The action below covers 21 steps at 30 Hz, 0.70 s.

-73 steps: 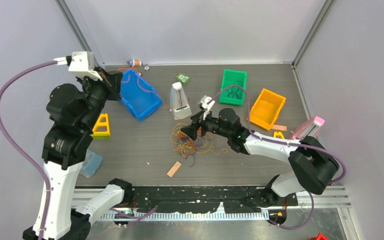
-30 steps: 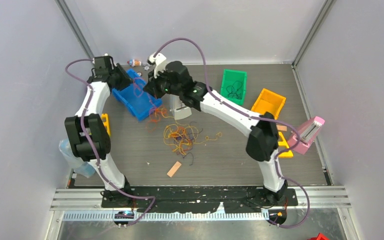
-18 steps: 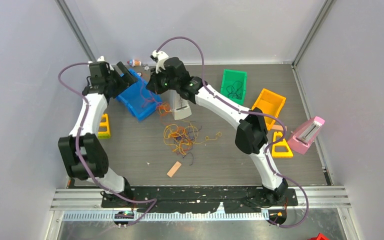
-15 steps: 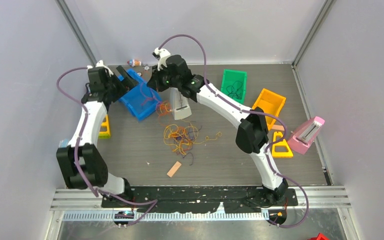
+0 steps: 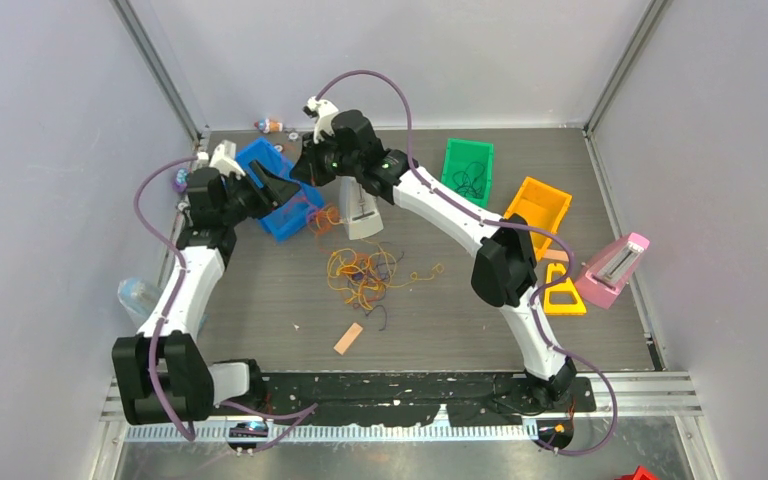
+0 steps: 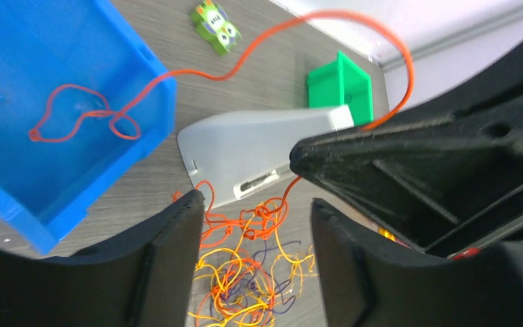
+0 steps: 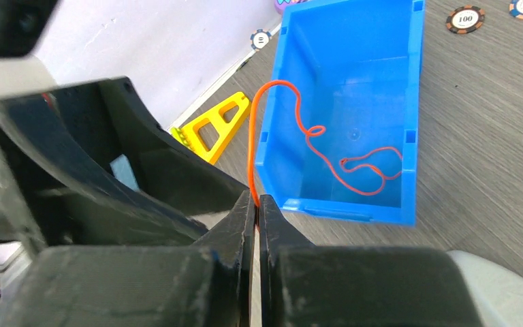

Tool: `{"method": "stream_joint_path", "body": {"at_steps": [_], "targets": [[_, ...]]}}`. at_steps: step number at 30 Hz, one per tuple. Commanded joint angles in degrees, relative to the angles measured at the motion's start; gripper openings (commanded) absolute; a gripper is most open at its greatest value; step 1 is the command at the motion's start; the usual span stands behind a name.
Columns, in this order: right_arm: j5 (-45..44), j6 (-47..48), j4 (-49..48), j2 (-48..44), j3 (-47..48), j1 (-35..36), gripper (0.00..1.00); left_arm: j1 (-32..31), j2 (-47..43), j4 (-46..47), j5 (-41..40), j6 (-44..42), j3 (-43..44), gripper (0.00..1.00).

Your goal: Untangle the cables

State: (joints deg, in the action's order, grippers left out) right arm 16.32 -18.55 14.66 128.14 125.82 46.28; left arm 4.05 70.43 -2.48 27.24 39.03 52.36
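Observation:
A loose tangle of yellow, orange and dark cables (image 5: 365,275) lies mid-table and shows between my left fingers (image 6: 245,279). One orange cable (image 6: 197,71) runs from inside the blue bin (image 5: 282,228) over its wall and up to my right gripper (image 7: 255,201), which is shut on it just beside the bin's near corner. The cable's free end (image 7: 354,163) coils on the bin floor. Below the grip it drops to a small orange bunch (image 5: 325,218). My left gripper (image 6: 255,202) hangs open with nothing in it, close beside the right gripper (image 5: 305,172), over the bin's near side.
A grey wedge-shaped case (image 5: 363,215) stands right of the blue bin. At the back right sit a green bin (image 5: 468,170) holding dark cables and an orange bin (image 5: 535,212). A pink case (image 5: 615,268), yellow triangles (image 5: 563,290) and a tan block (image 5: 348,338) lie around.
My left arm swung from the blue bin's left side in over the bin, jaws widening then narrowing. The right gripper closed on the orange cable, rising slightly over the bin.

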Motion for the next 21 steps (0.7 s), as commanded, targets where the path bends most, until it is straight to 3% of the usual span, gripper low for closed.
{"method": "stream_joint_path", "body": {"at_steps": [1,8,9,12,13,14,16,21], "targets": [[2.8,-2.4,-2.1,-3.4,2.1,0.2,0.05,-1.8,1.8,14.1,8.1,-1.1,-4.3,0.54],[4.7,-3.9,-2.8,-4.1,1.1,0.2,0.05,-6.1,5.4,15.1,7.0,-5.9,-2.2,0.49],[5.0,-4.0,-3.1,-4.5,0.7,0.2,0.05,-6.2,6.1,15.1,6.7,-6.2,-1.7,0.44],[5.7,-4.0,-3.7,-5.5,-1.1,0.2,0.06,-6.2,7.2,14.2,6.4,-6.9,-0.6,0.09],[6.1,-3.6,-3.7,-6.2,-1.5,0.2,0.17,-6.1,7.2,14.0,6.3,-7.1,-0.5,0.0],[5.7,-3.2,-3.9,-7.4,-3.1,0.2,0.44,-6.2,6.8,13.8,5.9,-7.3,-0.6,0.0],[4.0,-2.2,-4.7,-10.0,-7.3,0.0,0.71,-6.0,5.3,14.0,4.7,-7.4,-1.6,0.0],[3.3,-2.4,-14.6,-18.8,-28.4,-2.7,0.86,-5.8,3.3,11.0,4.6,-7.9,-0.6,0.0]]}}
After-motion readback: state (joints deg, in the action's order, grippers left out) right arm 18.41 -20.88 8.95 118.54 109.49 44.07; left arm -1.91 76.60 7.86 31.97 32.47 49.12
